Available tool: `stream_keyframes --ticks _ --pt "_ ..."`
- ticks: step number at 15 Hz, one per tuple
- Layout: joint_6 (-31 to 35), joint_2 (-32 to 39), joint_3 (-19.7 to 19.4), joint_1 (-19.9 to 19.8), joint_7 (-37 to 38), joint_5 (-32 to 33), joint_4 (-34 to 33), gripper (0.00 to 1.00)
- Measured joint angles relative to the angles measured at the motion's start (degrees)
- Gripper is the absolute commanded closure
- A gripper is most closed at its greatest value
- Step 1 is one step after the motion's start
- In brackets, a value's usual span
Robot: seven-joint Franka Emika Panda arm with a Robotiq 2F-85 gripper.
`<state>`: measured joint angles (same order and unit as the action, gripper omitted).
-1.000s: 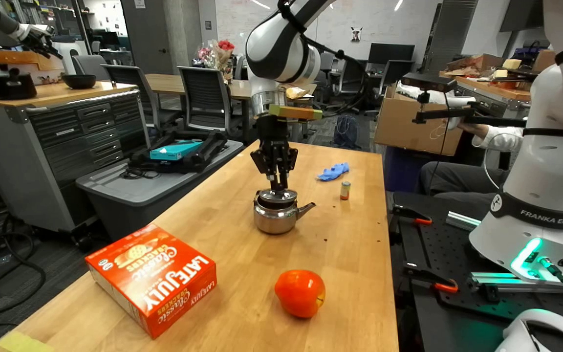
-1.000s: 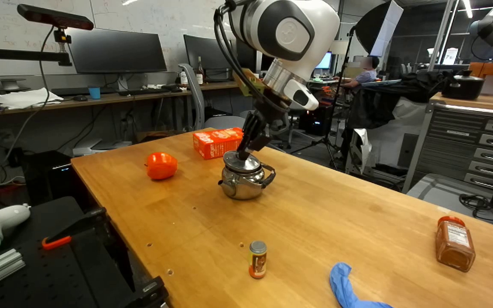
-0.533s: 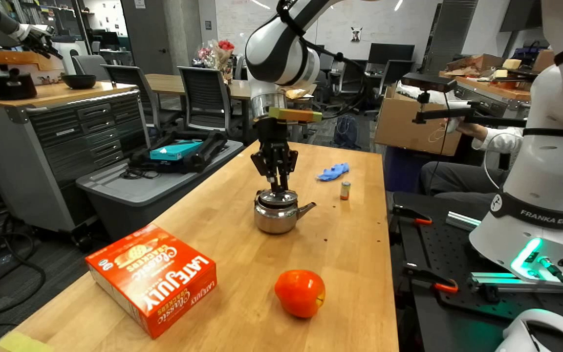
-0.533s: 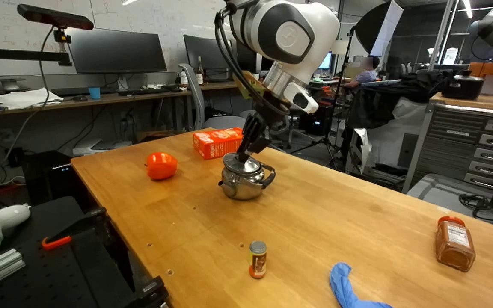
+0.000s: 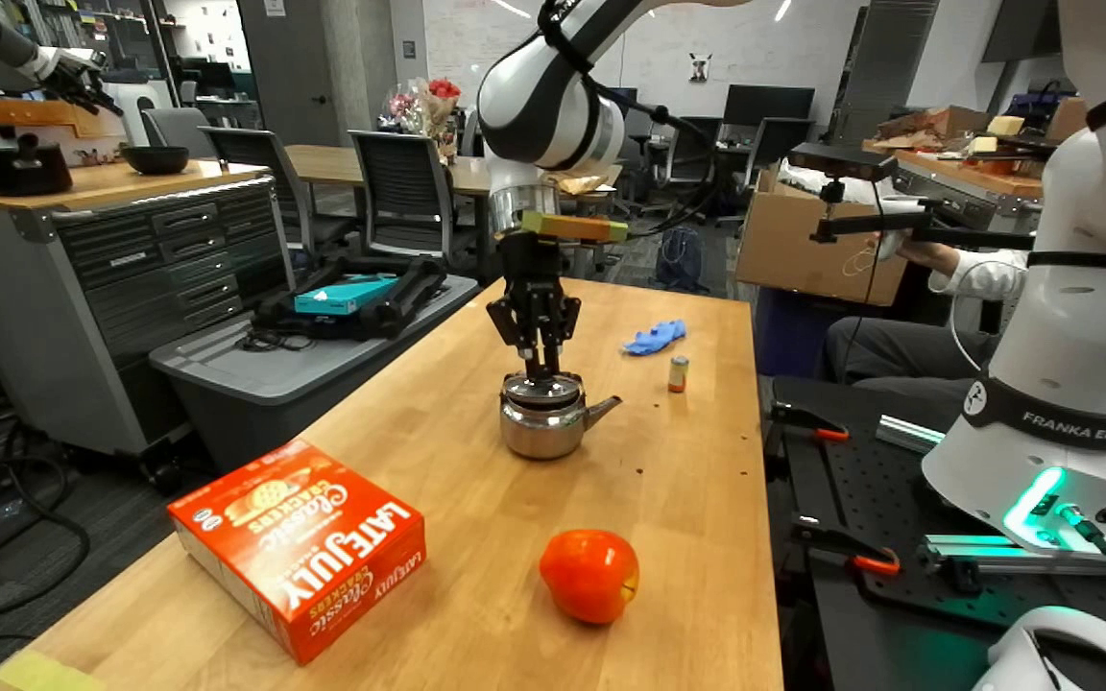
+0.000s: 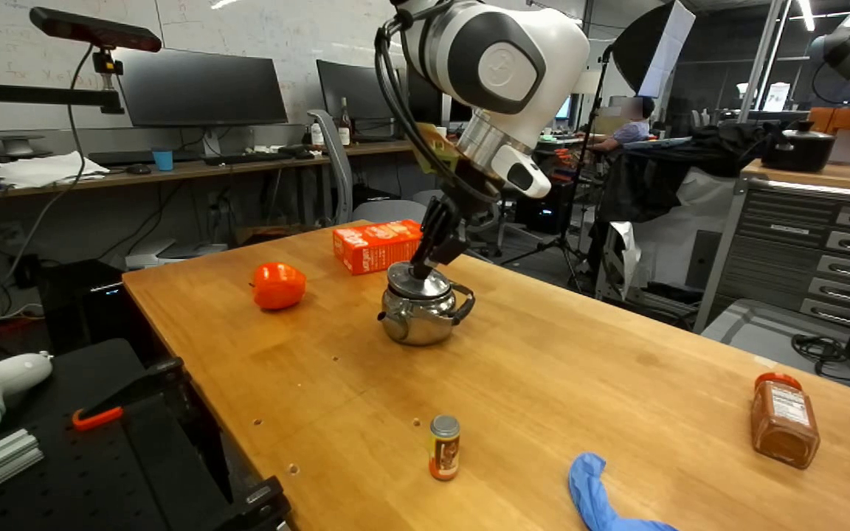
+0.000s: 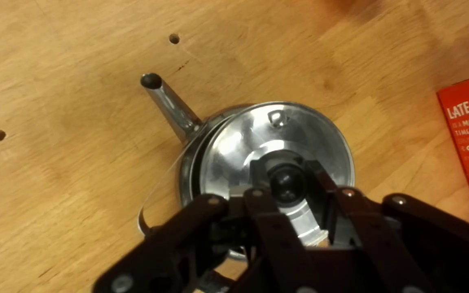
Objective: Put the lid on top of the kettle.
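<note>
The small steel kettle (image 5: 541, 434) stands upright on the table in both exterior views (image 6: 414, 326). Its spout shows in the wrist view, and its dark handle hangs to the side. The round silvery lid (image 6: 404, 285) is over the kettle's mouth, also in the wrist view (image 7: 236, 160). There it looks offset from the mouth, with a dark gap at the rim on the spout side. My gripper (image 7: 286, 177) points down with its fingers closed around the lid's black knob (image 7: 287, 185). I cannot tell whether the lid touches the rim.
A red cracker box (image 5: 299, 547) and an orange-red fruit (image 5: 589, 576) lie on the table near the kettle. A small can (image 6: 444, 447), a blue glove (image 6: 598, 494) and a spice jar (image 6: 785, 420) are farther off on the same table.
My gripper and the lid have shifted slightly, leftward in an exterior view and rightward in another, and the lid looks a little lower over the kettle. The kettle has hardly moved.
</note>
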<state>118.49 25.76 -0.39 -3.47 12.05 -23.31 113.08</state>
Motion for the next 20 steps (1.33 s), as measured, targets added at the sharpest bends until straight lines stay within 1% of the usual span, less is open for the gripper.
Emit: stream_keyframes --ticks 16,20 --pt "0.5 1.0 -1.0 -0.8 0.1 0.0 -0.6 0.86" --pt "2.2 0.9 -1.4 -0.8 0.4 0.1 -0.6 0.86"
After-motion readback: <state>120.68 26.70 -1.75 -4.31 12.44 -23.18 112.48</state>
